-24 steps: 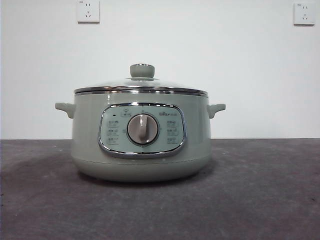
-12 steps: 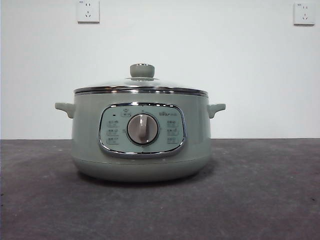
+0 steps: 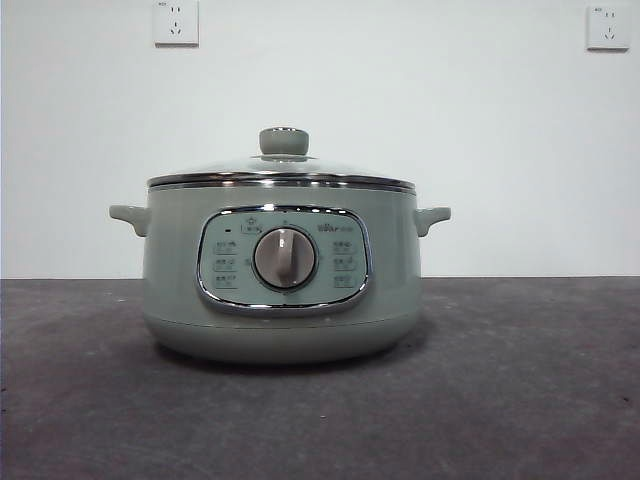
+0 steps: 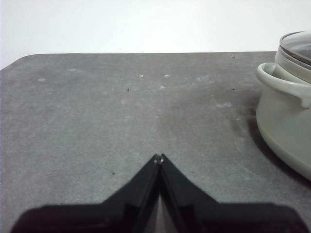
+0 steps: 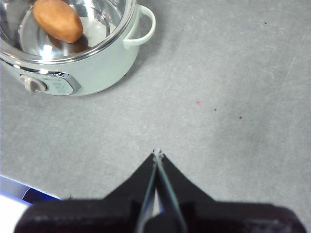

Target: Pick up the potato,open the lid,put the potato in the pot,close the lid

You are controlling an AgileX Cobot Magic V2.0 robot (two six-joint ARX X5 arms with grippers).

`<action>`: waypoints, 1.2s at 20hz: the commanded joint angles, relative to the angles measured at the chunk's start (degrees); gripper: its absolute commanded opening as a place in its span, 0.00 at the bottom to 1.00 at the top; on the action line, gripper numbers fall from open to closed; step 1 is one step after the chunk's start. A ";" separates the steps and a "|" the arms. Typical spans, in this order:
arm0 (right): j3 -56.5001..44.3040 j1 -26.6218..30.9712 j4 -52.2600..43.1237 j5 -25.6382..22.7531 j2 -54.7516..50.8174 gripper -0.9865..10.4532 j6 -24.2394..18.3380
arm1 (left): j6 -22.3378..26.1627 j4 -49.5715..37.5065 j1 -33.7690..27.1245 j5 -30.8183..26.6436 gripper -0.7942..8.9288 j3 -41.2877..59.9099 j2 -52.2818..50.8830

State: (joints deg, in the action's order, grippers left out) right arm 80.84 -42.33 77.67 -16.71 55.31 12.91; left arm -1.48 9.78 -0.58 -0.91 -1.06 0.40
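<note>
Potato, a rounded oval with smooth orange-brown skin, lies inside the large round sage-green electric pot, resting on the shiny steel inner bowl as the right wrist view shows it through the glass. On top of the pot sits the shallow domed clear glass lid, its steel rim flush with the pot's upper edge all the way round and its round sage-green knob standing upright over the pot's centre. On the pot's front wall the chrome-framed control panel faces the low camera, with the grey dial in its middle. Two small handles jut from the pot's sides just below the rim.

The pot stands on the dark grey table, with a plain white wall behind it; two white wall sockets hang high on that wall, one above the pot to one side and one well off to the other.

The left gripper hovers over bare table well apart from the pot, its two black jaws pressed together at the tips and holding nothing. The right gripper also hangs above bare table away from the pot, jaws likewise closed tip to tip and empty. How high either gripper hangs above the table is hard to judge.
</note>
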 commanded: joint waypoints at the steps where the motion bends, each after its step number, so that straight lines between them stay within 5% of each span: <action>1: -0.46 -0.02 1.22 -0.28 0.07 0.09 0.59 | 0.46 -0.31 -0.09 0.00 0.08 0.57 0.26; 10: -0.46 0.11 1.16 -0.42 0.02 0.09 0.59 | 0.46 -0.31 -0.09 -0.02 0.08 0.57 0.52; 14: -1.53 7.76 0.11 -0.85 -1.46 0.09 -2.51 | 0.46 -0.31 -0.09 -0.02 0.08 0.57 0.52; 17: -13.51 17.59 -18.56 2.16 -9.81 0.09 -7.32 | 0.46 -0.31 -0.09 -0.02 0.08 0.57 0.66; 21: -41.86 32.17 -56.76 20.41 -25.29 0.09 -11.85 | 0.46 -0.33 -0.09 -0.02 0.08 0.57 0.87; 24: -59.93 39.08 -74.10 25.77 -34.60 0.09 -11.65 | 0.46 -0.31 -0.09 -0.02 0.08 0.57 0.87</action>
State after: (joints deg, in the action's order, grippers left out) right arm 23.75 -3.29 5.52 8.64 20.99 1.78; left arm -1.48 9.78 -0.58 -0.91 -1.06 1.28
